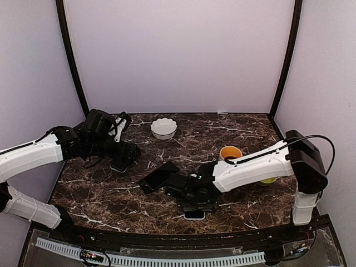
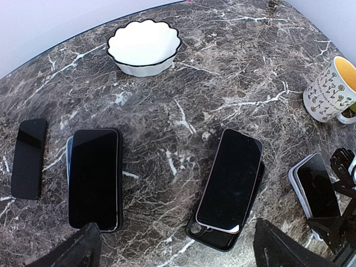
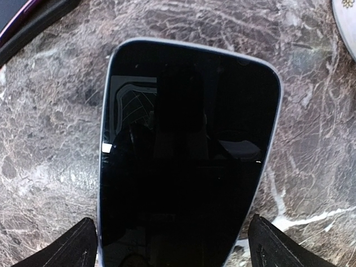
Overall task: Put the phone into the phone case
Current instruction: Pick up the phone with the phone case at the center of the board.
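The counter (image 2: 233, 72) looks like smooth dark stone veined with white, with a dull sheen. In the left wrist view, the bowl (image 2: 143, 47) at the upper left looks like glossy white ceramic. The mug (image 2: 331, 89) at the right edge is glazed and printed outside. The middle phone (image 2: 231, 179) has a mirror-gloss glass face and a thin shiny rim. The case (image 2: 214, 236) under it is dark, faintly shiny plastic by its look. The right arm (image 1: 256, 167) wears a smooth white plastic shell.

Black phone (image 2: 229, 181) lying askew atop dark case (image 2: 214, 238)
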Robot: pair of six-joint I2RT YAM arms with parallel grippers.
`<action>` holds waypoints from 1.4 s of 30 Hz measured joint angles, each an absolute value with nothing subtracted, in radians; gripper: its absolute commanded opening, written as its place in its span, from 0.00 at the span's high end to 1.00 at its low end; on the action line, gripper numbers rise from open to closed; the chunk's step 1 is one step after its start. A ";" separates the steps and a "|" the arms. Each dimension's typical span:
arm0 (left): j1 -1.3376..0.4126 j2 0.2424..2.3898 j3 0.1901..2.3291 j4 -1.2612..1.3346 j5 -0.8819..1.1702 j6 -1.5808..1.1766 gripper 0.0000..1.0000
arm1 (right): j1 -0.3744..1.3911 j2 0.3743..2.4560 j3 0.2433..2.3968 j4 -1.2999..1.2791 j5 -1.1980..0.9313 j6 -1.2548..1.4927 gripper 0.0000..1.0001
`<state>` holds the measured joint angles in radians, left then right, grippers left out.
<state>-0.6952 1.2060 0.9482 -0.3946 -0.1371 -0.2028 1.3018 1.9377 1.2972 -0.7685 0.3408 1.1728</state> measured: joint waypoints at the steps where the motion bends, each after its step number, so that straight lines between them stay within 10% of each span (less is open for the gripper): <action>1: -0.695 1.206 0.948 -0.395 -0.137 -0.203 0.02 | 1.303 1.940 1.298 -0.768 0.338 1.172 0.06; 9: -0.695 1.209 0.948 -0.395 -0.136 -0.203 0.03 | 1.320 1.969 1.322 -0.781 0.317 1.169 0.12; 24: -0.695 1.210 0.948 -0.395 -0.131 -0.203 0.03 | 1.322 1.952 1.302 -0.750 0.315 1.136 0.60; 42: -0.694 1.176 0.894 -0.333 -0.026 -0.201 0.07 | 1.401 1.790 1.303 -0.619 0.581 0.988 0.70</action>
<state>-0.6937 1.1755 0.8936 -0.3328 -0.0257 -0.2008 1.4006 1.7905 1.3025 -0.6186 0.5812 0.9878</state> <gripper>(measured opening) 0.938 0.789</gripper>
